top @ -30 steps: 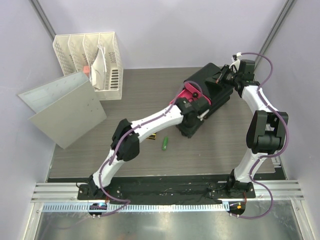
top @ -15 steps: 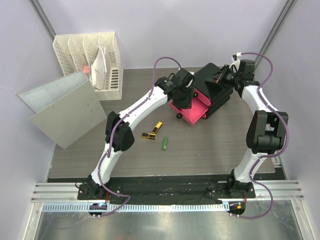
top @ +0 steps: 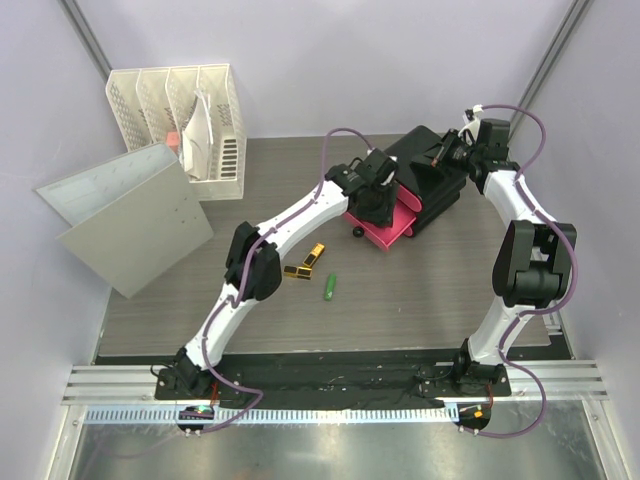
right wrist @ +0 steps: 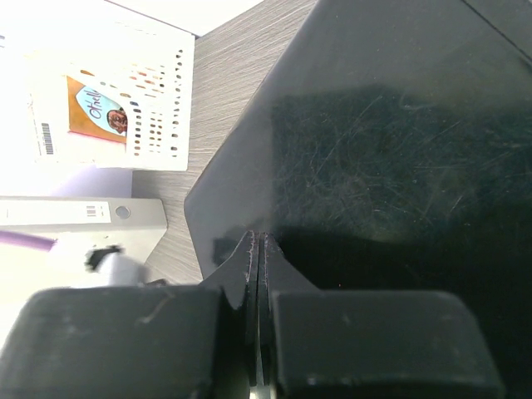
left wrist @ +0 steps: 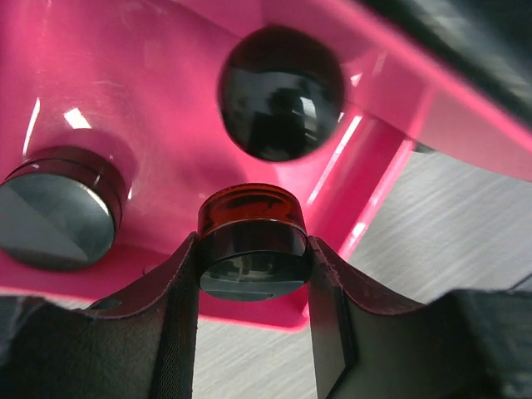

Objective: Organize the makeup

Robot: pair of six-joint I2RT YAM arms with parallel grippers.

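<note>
Makeup disc [left wrist: 253, 241] is clamped in the left pincer [left wrist: 253, 259], one finger on each side of its rim, right at the near lip of the open pink drawer [left wrist: 150, 83]. That looks like a drop-off in the making! Two more round black pieces sit inside, one [left wrist: 281, 91] at twelve o'clock from the grip, one [left wrist: 54, 216] at nine. Right pincer [right wrist: 256, 249], jaws shut tight, presses on the black box [right wrist: 374, 166], probably steadying it. Out on the desk [top: 420, 300], at seven o'clock from the drawer, gold lipsticks [top: 316, 254] and a green stick [top: 330, 287] wait.
</note>
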